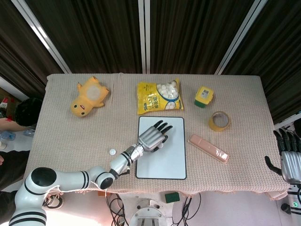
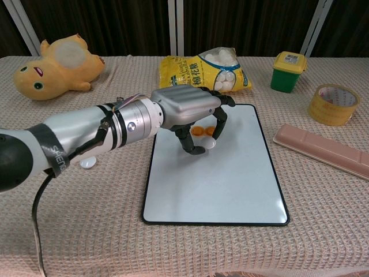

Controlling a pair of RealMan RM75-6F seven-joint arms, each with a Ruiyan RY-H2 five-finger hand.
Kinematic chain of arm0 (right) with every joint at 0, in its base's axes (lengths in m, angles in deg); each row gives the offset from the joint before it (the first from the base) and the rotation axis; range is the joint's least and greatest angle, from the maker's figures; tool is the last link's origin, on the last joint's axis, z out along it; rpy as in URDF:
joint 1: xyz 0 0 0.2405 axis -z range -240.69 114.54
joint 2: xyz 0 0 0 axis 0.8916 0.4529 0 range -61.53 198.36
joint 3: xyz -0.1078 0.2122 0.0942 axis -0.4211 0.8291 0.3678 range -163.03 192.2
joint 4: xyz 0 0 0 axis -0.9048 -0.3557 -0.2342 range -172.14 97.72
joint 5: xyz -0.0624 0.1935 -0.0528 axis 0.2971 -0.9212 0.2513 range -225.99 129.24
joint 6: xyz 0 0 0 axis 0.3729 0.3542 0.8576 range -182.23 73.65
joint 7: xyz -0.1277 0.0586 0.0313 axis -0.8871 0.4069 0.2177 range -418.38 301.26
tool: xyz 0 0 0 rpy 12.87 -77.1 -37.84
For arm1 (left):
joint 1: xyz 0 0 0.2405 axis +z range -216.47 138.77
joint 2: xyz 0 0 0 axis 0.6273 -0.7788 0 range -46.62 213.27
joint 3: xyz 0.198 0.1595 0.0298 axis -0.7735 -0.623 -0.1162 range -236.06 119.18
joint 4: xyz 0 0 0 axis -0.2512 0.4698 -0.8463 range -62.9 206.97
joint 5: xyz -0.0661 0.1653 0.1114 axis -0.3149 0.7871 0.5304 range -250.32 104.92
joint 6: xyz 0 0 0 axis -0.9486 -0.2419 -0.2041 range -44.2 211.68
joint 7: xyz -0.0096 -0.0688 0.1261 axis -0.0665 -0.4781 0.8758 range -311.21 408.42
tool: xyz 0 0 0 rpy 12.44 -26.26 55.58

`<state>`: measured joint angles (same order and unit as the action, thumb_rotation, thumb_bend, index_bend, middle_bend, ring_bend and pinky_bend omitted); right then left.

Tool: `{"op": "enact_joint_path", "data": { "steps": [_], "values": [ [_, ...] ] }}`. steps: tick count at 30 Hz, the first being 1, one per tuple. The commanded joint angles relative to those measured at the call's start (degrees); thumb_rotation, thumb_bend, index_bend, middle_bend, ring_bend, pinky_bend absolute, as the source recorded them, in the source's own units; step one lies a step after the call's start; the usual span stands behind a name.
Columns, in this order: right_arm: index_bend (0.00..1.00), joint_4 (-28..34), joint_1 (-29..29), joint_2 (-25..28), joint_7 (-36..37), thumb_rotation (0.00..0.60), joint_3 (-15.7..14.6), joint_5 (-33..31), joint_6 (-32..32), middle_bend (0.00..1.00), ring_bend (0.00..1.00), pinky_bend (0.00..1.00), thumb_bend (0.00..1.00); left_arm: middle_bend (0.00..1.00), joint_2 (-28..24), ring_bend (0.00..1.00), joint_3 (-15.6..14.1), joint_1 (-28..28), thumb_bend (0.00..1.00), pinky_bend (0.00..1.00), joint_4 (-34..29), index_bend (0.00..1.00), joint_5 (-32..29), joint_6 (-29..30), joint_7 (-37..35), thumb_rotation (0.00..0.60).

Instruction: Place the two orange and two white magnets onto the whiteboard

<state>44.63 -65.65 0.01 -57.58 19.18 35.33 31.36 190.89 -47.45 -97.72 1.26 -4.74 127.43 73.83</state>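
While the left hand (image 2: 193, 112) pinches a small round white magnet (image 2: 207, 142) just over the white rectangular whiteboard (image 2: 230, 179), beside two flat orange magnets (image 2: 200, 131), it should lower flat and let go gently; the other white magnet (image 1: 112, 151) lies on the counter.

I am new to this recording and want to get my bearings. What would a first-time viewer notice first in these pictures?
First, the silver left hand reaching over the white rectangular whiteboard at the table's middle, pinching a small round white magnet just above it, beside the orange magnets. Next, the yellow plush toy at the far left corner. A second white magnet lies on the cloth left of the board.
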Motion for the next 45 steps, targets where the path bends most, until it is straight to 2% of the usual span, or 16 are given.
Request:
{"op": "enact_joint_path", "data": {
  "steps": [1,8,14,18,22,27,38,45],
  "values": [
    [0.0,-0.1,0.0,0.0,0.0,0.6,0.0,-0.1,-0.1,0.0,0.0,0.0,0.31,0.05,0.4,0.0,-0.2,-0.2,0.3,0.04,0.6,0.54,-0.1,-0.2,-0.3,0.6],
    [0.0,0.0,0.1,0.1,0.1,0.6,0.1,-0.2,-0.1,0.0,0.0,0.0,0.31,0.05,0.9,0.0,-0.4,-0.4,0.3,0.04,1.6,0.49,0.1,-0.3,-1.5,0.6],
    [0.0,0.4,0.1,0.2,-0.2,0.6,0.0,0.2,0.2,0.0,0.0,0.0,0.31,0.05,0.5,0.0,-0.5,-0.4,0.28,0.04,1.4,0.32,0.6,0.2,-2.3,0.6],
    [0.0,0.6,0.0,0.3,-0.6,0.6,0.0,0.2,0.1,0.0,0.0,0.0,0.31,0.05,-0.1,0.0,-0.7,-0.1,0.27,0.04,0.6,0.27,0.6,0.5,-2.3,0.6],
    [0.0,1.0,0.0,0.4,-0.8,0.6,0.0,0.3,0.2,0.0,0.0,0.0,0.31,0.05,-1.5,0.0,-1.1,0.5,0.27,0.04,-1.4,0.27,0.7,1.6,-1.6,0.6],
    [0.0,1.3,0.0,0.6,-1.0,0.6,0.1,0.4,0.3,0.0,0.0,0.0,0.31,0.05,-5.9,0.0,-2.5,3.1,0.26,0.04,-7.3,0.27,1.1,5.2,0.5,0.6],
    [0.0,0.9,-0.7,-0.2,-1.3,0.6,0.0,0.6,-0.7,0.0,0.0,0.0,0.31,0.05,-16.0,0.0,-8.6,12.8,0.26,0.04,-20.8,0.29,-1.6,14.6,5.3,0.6],
    [0.0,1.1,-1.2,-0.6,-2.0,0.6,-0.1,0.9,-1.2,0.0,0.0,0.0,0.31,0.05,-19.1,0.0,-11.5,17.2,0.26,0.04,-24.2,0.29,-2.6,17.8,5.5,0.6]
  ]
}}
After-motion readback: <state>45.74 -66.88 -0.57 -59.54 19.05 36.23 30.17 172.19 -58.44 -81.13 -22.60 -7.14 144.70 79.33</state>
